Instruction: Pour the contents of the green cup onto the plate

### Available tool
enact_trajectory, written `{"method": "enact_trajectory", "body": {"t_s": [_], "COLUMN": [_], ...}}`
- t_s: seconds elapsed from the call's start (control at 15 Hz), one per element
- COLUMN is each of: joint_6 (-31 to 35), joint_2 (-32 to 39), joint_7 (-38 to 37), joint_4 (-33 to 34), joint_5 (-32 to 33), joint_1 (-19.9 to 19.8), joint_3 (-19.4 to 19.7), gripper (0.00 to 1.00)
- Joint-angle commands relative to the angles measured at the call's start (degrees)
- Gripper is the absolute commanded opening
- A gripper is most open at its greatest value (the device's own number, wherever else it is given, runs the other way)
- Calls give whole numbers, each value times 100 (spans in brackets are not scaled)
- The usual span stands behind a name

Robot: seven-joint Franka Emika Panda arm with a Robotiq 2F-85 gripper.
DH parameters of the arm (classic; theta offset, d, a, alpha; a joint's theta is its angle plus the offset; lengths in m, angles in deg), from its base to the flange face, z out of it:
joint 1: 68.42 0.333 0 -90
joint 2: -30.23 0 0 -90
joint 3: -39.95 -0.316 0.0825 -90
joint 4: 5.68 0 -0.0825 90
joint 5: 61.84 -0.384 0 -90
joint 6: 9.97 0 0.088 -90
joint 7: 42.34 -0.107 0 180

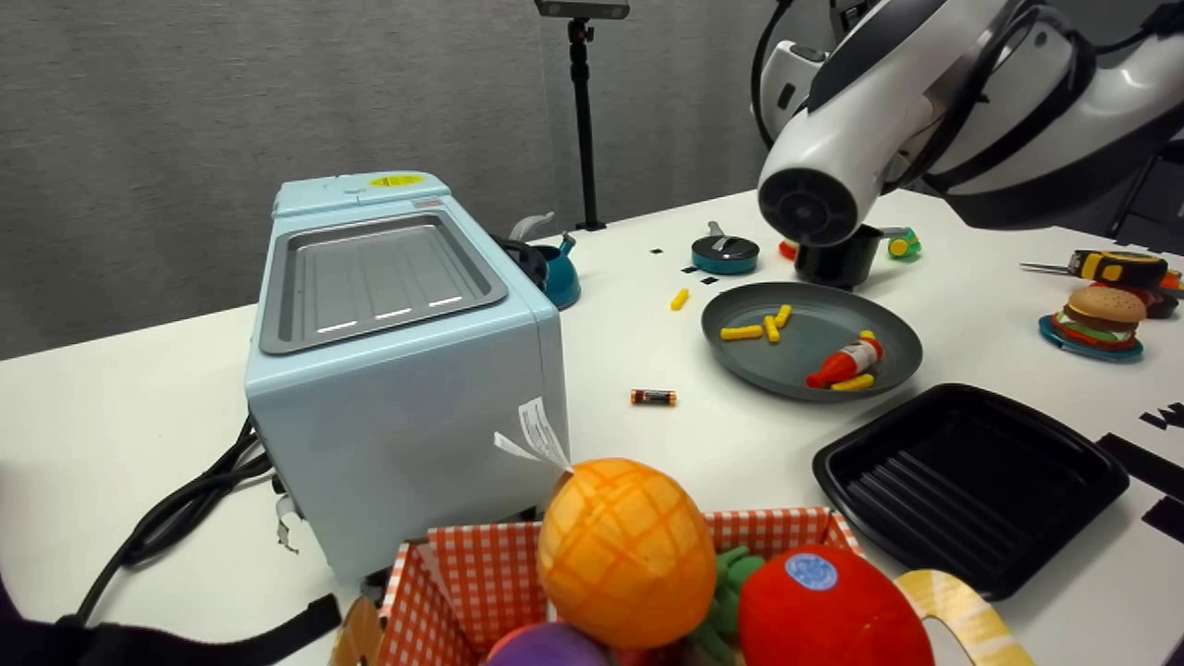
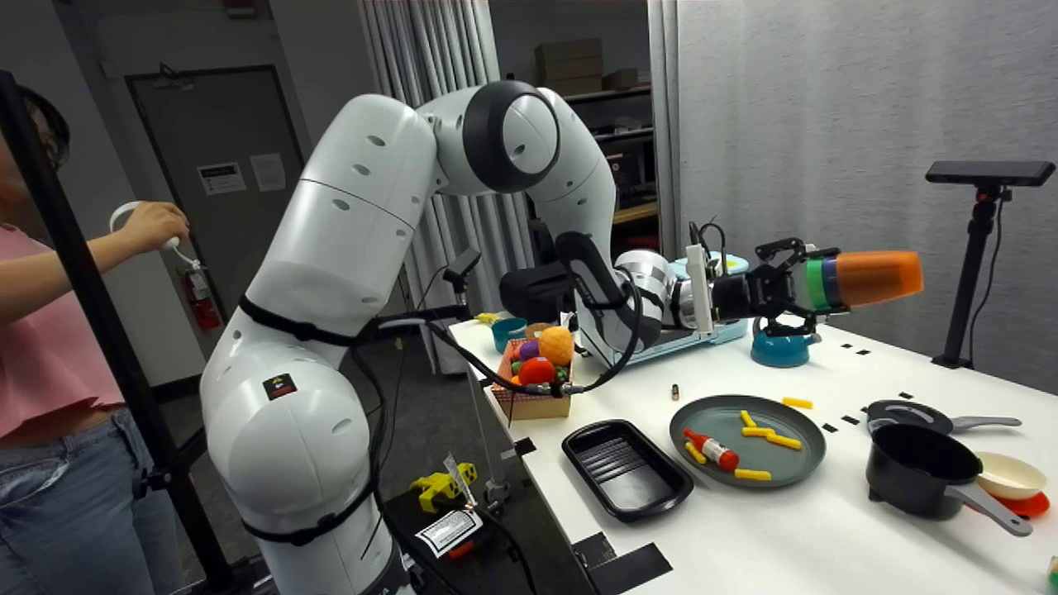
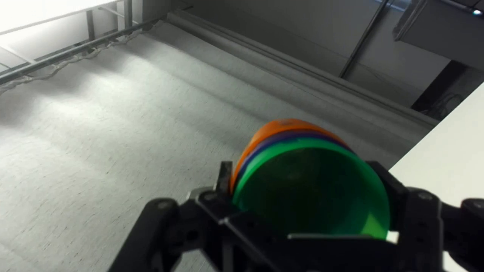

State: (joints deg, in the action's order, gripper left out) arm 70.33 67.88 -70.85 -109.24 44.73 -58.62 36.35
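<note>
- Five yellow pieces (image 2: pixel 783 442) lie on the plate (image 1: pixel 816 335)
- One more piece (image 2: pixel 798 402) lies on the table (image 2: pixel 826 537)
- Claw (image 2: pixel 817 283) grips the green cup (image 3: pixel 310 181), tipped sideways

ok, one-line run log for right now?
pincer: gripping green cup | plate: yellow pieces, red bottle | table: one yellow piece | cup: sideways, aloft, no pieces visible inside
</note>
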Motion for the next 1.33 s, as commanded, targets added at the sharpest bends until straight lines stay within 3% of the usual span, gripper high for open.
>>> {"method": "enact_trajectory", "body": {"t_s": [0.0,0.33,0.73,1.27], "joint_6": [387,1454,2998,5128], "joint_2": [-440,-1012,-1708,-1693], "joint_7": [28,51,434,1570], "joint_4": [-43,-75,-191,-423], "joint_5": [-606,-1614,-2956,-5180], "joint_1": [-363,-730,-1266,-2023], "joint_3": [-311,-372,-140,441], "gripper": [60,60,60,60]}}
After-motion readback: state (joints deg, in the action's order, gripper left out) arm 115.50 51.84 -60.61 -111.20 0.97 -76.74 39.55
